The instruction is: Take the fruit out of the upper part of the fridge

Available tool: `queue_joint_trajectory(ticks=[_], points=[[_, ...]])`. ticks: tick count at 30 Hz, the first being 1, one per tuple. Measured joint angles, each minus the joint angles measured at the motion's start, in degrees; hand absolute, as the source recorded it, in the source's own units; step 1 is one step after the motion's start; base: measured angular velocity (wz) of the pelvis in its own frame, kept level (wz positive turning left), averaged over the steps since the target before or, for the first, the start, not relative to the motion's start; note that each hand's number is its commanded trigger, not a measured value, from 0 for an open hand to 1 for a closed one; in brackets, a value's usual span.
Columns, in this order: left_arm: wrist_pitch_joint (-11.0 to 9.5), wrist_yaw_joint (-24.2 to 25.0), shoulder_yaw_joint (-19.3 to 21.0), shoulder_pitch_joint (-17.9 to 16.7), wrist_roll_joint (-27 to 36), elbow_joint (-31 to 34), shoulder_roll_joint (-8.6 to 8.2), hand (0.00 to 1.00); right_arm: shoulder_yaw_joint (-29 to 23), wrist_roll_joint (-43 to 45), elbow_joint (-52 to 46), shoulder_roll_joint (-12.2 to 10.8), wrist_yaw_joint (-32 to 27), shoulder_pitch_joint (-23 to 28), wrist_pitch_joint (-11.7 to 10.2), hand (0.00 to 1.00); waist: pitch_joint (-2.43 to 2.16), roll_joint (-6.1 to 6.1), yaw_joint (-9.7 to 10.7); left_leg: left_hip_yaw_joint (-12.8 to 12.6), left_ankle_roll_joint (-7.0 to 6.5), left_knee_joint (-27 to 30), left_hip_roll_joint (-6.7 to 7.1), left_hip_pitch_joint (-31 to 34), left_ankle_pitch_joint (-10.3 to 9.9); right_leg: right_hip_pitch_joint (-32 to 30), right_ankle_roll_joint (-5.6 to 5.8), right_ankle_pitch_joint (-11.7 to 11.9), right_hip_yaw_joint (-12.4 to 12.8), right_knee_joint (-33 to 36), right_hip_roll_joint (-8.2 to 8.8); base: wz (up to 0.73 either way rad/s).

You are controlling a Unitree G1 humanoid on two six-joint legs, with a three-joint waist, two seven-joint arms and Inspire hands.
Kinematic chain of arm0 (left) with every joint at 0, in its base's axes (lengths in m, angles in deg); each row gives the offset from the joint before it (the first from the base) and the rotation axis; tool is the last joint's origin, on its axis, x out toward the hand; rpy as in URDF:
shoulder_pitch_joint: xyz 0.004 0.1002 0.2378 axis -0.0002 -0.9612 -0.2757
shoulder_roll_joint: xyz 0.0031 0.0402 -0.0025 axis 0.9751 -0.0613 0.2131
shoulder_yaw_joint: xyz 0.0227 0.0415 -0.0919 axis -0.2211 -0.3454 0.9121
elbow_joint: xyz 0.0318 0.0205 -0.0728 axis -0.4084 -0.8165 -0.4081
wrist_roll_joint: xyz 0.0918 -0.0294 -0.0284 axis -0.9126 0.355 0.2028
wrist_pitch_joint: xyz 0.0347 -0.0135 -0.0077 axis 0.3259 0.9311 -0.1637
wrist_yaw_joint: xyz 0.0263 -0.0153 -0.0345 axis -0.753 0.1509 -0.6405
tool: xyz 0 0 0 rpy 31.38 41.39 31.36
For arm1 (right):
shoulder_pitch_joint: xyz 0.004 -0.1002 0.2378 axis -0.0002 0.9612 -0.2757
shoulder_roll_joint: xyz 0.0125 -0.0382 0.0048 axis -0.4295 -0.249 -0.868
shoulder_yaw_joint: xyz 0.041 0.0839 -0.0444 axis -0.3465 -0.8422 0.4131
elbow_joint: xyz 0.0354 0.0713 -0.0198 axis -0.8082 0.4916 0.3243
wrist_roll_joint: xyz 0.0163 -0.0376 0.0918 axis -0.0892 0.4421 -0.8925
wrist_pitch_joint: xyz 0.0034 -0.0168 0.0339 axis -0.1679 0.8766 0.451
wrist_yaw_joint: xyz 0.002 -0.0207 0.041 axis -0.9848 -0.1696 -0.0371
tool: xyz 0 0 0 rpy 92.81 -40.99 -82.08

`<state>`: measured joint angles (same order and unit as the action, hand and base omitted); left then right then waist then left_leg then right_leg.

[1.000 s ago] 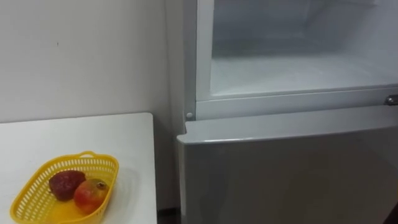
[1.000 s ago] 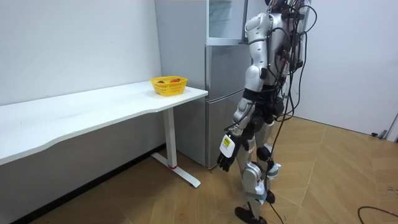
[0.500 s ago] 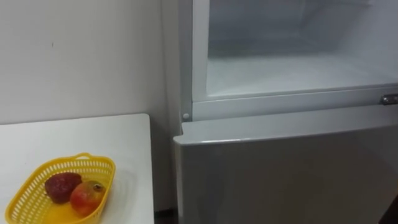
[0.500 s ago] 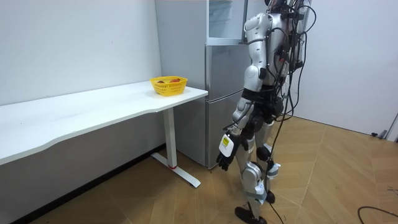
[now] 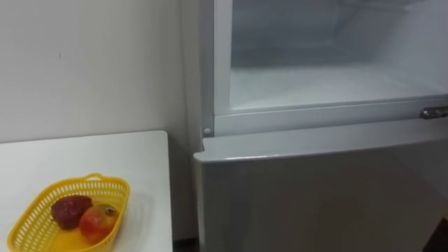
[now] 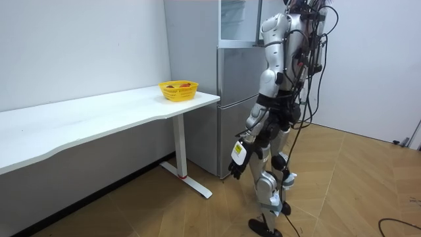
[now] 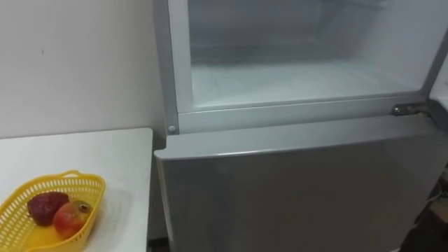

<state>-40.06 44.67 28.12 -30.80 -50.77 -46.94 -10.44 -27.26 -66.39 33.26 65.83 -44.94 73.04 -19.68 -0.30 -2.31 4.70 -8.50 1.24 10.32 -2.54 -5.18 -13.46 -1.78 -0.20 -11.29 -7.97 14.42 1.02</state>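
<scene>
The fridge (image 6: 231, 112) stands right in front of me, and its upper compartment (image 5: 329, 70) is open. The compartment's white floor (image 7: 294, 80) looks bare as far as I can see into it. Below it, the grey lower door (image 5: 315, 196) is closed. In the room view I stand upright facing the fridge, and my left hand (image 6: 236, 170) hangs by my thigh, holding nothing.
A white table (image 5: 105, 150) adjoins the fridge on my left. On it sits a yellow basket (image 5: 105, 182) holding a dark red fruit (image 5: 68, 210) and a red-orange fruit (image 5: 98, 222). A metal hinge (image 5: 434, 112) sits at the compartment's lower right corner.
The eye view has shifted slightly, which is the camera's own move. The fridge, basket and hanging left hand stay as they were.
</scene>
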Motion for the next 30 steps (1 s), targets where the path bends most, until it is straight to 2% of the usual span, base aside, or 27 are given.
queue_joint_trajectory(ticks=[5,9,13,16,20,24,25,29,30], points=[[0.5,0.7,0.2,0.6,0.0,-0.1,0.08,0.0,0.0,8.4,-0.7,0.0,2.4,-1.9,0.6,0.0,-0.03,-0.13,-0.2,-0.2,0.0,0.0,-0.03,0.3,0.0,-0.4,-0.07,0.0,0.0,0.4,0.01,-0.02],[0.3,1.3,1.2,1.2,0.1,-1.5,0.28,0.0,0.6,9.4,-1.7,0.0,2.3,-2.0,1.5,0.0,0.09,-0.37,-0.4,-0.2,0.0,0.0,-0.01,0.4,0.0,-0.9,-0.19,-0.1,0.0,1.4,0.1,-0.02],[0.0,1.4,2.1,2.7,0.1,-4.2,0.4,0.0,2.0,11.1,-2.1,0.0,2.3,-3.1,3.4,0.0,0.51,-1.01,-0.4,-0.2,0.0,-0.1,-0.01,0.7,0.0,-1.5,-0.34,-0.3,0.1,2.3,0.12,-0.01],[-0.1,1.8,2.0,3.0,0.0,-4.3,0.41,0.0,3.0,12.0,-3.0,0.1,2.7,-3.0,3.6,0.0,0.73,-1.55,-0.7,-0.1,0.0,0.3,-0.01,0.7,0.0,-1.7,-0.32,-0.5,0.1,2.2,0.2,0.0],[-0.1,2.9,2.1,2.9,0.0,-4.5,0.42,0.0,5.0,16.8,-3.3,0.1,5.2,-2.9,3.6,0.0,0.68,-1.67,-1.7,-0.1,0.0,0.5,0.13,0.8,0.0,-1.6,-0.29,-0.5,0.0,2.2,0.39,0.0],[-0.2,3.6,2.1,2.6,0.0,-4.4,0.43,0.0,5.3,17.9,-3.3,0.1,6.7,-3.0,3.6,0.0,0.54,-1.68,-2.1,-0.1,0.0,1.0,0.18,0.9,0.0,-1.4,-0.27,-0.5,-0.1,2.3,0.5,0.0],[-0.2,3.6,2.1,2.6,0.0,-4.4,0.43,0.0,5.3,17.9,-4.0,0.3,7.8,-3.0,3.6,0.0,0.46,-1.75,-2.2,-0.1,0.0,1.0,0.16,0.9,0.0,-1.3,-0.28,-0.5,-0.1,2.4,0.47,0.0],[-0.2,3.7,2.4,2.5,-0.7,-4.4,0.57,0.0,6.4,19.9,-5.5,4.5,11.2,-3.8,4.1,0.0,0.18,-2.11,-2.3,0.0,0.0,1.0,0.05,0.4,0.0,-0.4,-0.38,-0.4,-0.3,2.5,0.4,0.02],[-0.2,3.8,2.6,2.5,-0.8,-4.5,0.63,0.0,6.4,20.3,-5.6,4.8,11.9,-4.2,4.1,0.0,0.09,-2.25,-2.3,0.0,0.0,1.1,0.04,0.2,0.0,-0.2,-0.38,-0.4,-0.3,2.3,0.4,0.04]])
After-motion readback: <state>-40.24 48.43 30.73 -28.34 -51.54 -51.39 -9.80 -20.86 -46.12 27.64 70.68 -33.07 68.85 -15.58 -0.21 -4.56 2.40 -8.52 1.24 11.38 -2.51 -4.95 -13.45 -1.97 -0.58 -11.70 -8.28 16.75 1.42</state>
